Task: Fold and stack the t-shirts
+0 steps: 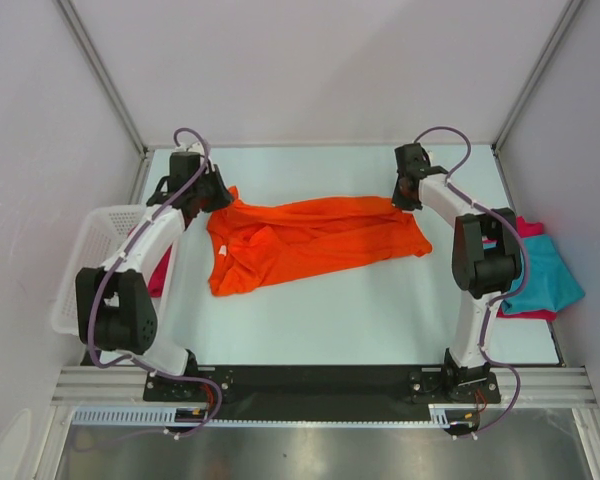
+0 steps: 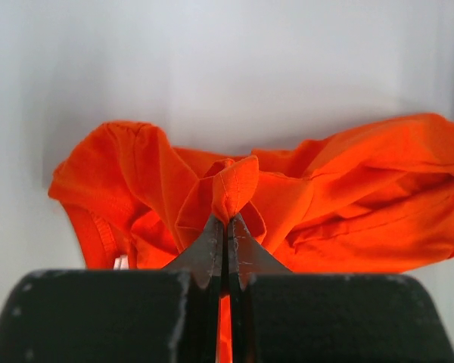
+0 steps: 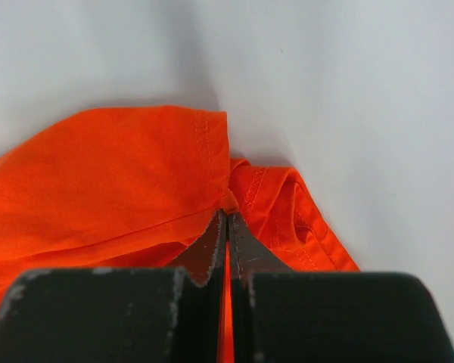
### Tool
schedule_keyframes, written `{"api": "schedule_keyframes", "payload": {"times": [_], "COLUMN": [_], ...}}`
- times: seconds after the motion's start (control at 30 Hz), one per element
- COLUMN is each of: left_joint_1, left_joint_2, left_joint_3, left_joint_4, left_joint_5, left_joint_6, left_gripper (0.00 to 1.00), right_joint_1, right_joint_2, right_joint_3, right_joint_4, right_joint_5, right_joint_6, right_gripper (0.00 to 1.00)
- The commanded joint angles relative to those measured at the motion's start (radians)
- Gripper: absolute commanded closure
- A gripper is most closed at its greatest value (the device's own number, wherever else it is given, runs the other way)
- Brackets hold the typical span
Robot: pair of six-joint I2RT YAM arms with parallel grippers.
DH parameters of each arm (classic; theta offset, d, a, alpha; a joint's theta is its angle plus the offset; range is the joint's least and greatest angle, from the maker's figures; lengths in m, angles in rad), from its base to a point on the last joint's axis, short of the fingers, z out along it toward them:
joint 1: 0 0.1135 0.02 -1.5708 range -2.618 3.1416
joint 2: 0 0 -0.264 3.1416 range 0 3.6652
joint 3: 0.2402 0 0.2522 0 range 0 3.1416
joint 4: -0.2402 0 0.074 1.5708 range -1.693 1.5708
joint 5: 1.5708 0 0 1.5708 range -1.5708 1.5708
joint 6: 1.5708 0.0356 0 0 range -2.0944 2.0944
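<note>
Lying across the far half of the white surface (image 1: 360, 330), the orange t-shirt (image 1: 315, 238) is stretching crosswise between the two arms. It is rumpled rather than flat, and its left part is bunching and reaching nearer to the arm bases than its right part.

The left end effector (image 2: 225, 219) is gripping the shirt at its far left edge. In the left wrist view its jaws are pressing fully together on a small raised peak of orange fabric, and the rest of the garment is spreading away beyond the tips in loose folds.

The right end effector (image 3: 225, 216) is gripping the shirt at its far right edge. Its jaws are likewise closing tight, here on a corner where a double-stitched hem is running up from the tips. A second hemmed fold is lying just to the right of them on the surface.

At the right edge of the surface, beside the right arm, a teal t-shirt (image 1: 548, 275) is resting on top of a crimson t-shirt (image 1: 528, 228), which is showing at the pile's far and near sides. Both are lying well apart from the orange one.

A white mesh basket (image 1: 90, 260) is sitting off the left edge of the surface, next to the left arm. A strip of crimson cloth (image 1: 160, 272) is showing at the basket's right side, partly hidden by the arm, and I cannot tell whether it is lying inside.
</note>
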Motion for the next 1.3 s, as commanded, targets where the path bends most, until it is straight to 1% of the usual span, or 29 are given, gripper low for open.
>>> {"api": "schedule_keyframes", "payload": {"times": [0.0,0.2,0.43,0.5,0.53,0.57,0.6,0.63,0.67,0.7,0.73,0.77,0.83,0.97,1.1,1.27], "left_joint_1": [-0.011,-0.06,-0.085,-0.085,-0.086,-0.085,-0.085,-0.085,-0.085,-0.086,-0.085,-0.085,-0.086,-0.086,-0.086,-0.086], "left_joint_2": [-0.059,-0.104,-0.154,-0.171,-0.174,-0.177,-0.177,-0.179,-0.176,-0.174,-0.17,-0.163,-0.157,-0.11,-0.058,0.03], "left_joint_3": [-0.073,-0.161,-0.257,-0.294,-0.299,-0.299,-0.293,-0.285,-0.276,-0.252,-0.239,-0.226,-0.195,-0.155,-0.109,-0.049], "left_joint_4": [0.009,0.0,-0.032,-0.043,-0.052,-0.063,-0.066,-0.071,-0.083,-0.089,-0.095,-0.108,-0.111,-0.106,-0.085,-0.08], "left_joint_5": [0.02,0.014,-0.001,-0.02,-0.032,-0.046,-0.049,-0.055,-0.075,-0.079,-0.086,-0.095,-0.104,-0.104,-0.104,-0.098], "left_joint_6": [-0.024,-0.036,-0.056,-0.067,-0.071,-0.074,-0.076,-0.076,-0.077,-0.077,-0.077,-0.074,-0.071,-0.07,-0.068,-0.053], "left_gripper": [1.0,1.0,1.0,0.98,0.94,0.7,0.53,0.3,0.06,0.02,0.0,0.0,0.0,0.0,0.0,0.0], "right_joint_1": [0.009,0.01,0.007,0.004,0.002,0.001,0.001,0.001,-0.001,-0.001,-0.001,0.001,0.001,-0.001,0.001,0.001], "right_joint_2": [-0.056,-0.057,-0.079,-0.08,-0.079,-0.076,-0.073,-0.071,-0.062,-0.057,-0.053,-0.046,-0.045,-0.022,0.041,0.167], "right_joint_3": [-0.006,-0.006,-0.023,-0.023,-0.022,-0.023,-0.016,-0.012,-0.005,0.004,0.027,0.038,0.066,0.152,0.267,0.438], "right_joint_4": [-0.006,-0.026,-0.042,-0.045,-0.046,-0.045,-0.045,-0.048,-0.052,-0.054,-0.065,-0.071,-0.072,-0.088,-0.121,-0.183], "right_joint_5": [0.035,0.067,0.107,0.105,0.102,0.095,0.093,0.089,0.078,0.073,0.069,0.067,0.069,0.069,0.066,0.052], "right_joint_6": [0.031,0.046,0.055,0.055,0.057,0.06,0.063,0.06,0.063,0.066,0.066,0.068,0.065,0.055,0.052,0.043], "right_gripper": [1.0,1.0,1.0,1.0,1.0,1.0,1.0,1.0,0.94,0.86,0.79,0.76,0.76,0.7,0.69,0.69]}}
